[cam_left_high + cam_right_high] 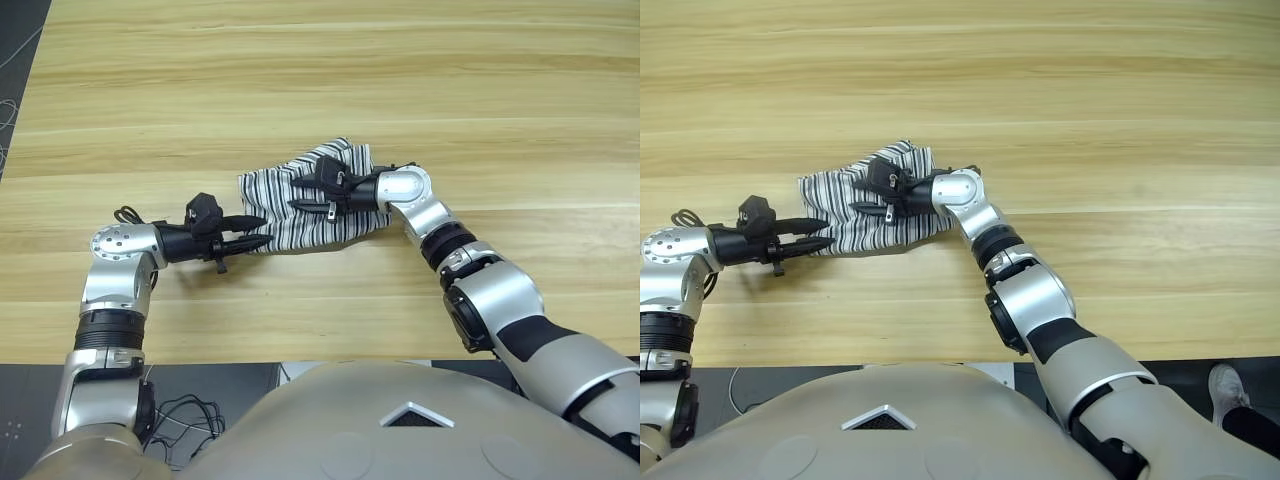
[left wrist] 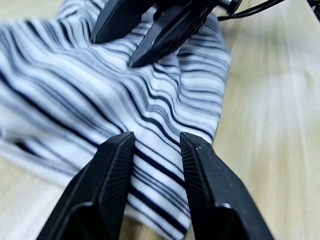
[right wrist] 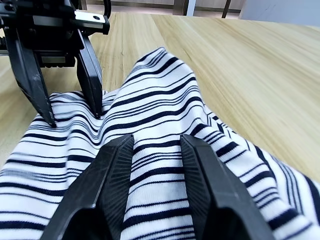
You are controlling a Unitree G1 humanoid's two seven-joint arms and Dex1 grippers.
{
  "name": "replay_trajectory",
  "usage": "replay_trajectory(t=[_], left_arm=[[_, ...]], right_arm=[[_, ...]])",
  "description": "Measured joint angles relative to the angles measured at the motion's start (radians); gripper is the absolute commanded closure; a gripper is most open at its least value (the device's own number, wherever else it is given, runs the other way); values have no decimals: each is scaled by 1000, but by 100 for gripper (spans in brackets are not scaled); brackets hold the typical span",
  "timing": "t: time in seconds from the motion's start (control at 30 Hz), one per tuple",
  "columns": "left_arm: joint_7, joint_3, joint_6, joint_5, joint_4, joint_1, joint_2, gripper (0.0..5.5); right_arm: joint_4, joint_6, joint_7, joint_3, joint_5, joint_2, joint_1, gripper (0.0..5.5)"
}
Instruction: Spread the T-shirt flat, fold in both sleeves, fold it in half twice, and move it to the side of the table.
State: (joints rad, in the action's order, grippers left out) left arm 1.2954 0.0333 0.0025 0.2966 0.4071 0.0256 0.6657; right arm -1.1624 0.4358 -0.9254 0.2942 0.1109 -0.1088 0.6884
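Note:
A black-and-white striped T-shirt (image 1: pixel 300 185) lies bunched in a small heap in the middle of the wooden table (image 1: pixel 420 80). My left gripper (image 1: pixel 263 230) is low at the shirt's left edge, open, with its fingertips (image 2: pixel 120 150) straddling the striped cloth (image 2: pixel 75 85). My right gripper (image 1: pixel 308 207) rests on top of the heap from the right, also open, its fingers (image 3: pixel 120 160) set apart over a raised fold of fabric (image 3: pixel 160 100). The two grippers face each other across the cloth, a short gap apart. The sleeves and collar are hidden in the folds.
Bare wood stretches all around the shirt, widest on the far side and to the right. The table's left edge (image 1: pixel 30 80) meets a dark floor, and the near edge (image 1: pixel 300 360) runs just in front of me.

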Motion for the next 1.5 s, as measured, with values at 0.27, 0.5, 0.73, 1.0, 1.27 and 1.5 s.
replay_trajectory(t=[0.27,0.5,0.73,1.0,1.27,1.5], left_arm=[[-10,11,-99,-19,131,57,-21,379],[-22,12,-109,-31,150,60,-22,379],[-37,-63,-27,93,-26,56,-48,379],[-385,-173,46,189,-109,170,-242,379],[-538,-270,-99,203,73,267,-408,379],[-518,-323,-176,229,216,305,-445,379]], right_arm=[[-46,-92,212,4,62,-1,41,380],[-103,-262,502,-11,114,26,154,380],[-99,-262,479,-22,122,44,157,380],[-151,-336,579,-203,69,488,157,380],[-163,-320,699,-376,-36,621,61,380],[-43,-111,916,-326,45,517,69,380]])
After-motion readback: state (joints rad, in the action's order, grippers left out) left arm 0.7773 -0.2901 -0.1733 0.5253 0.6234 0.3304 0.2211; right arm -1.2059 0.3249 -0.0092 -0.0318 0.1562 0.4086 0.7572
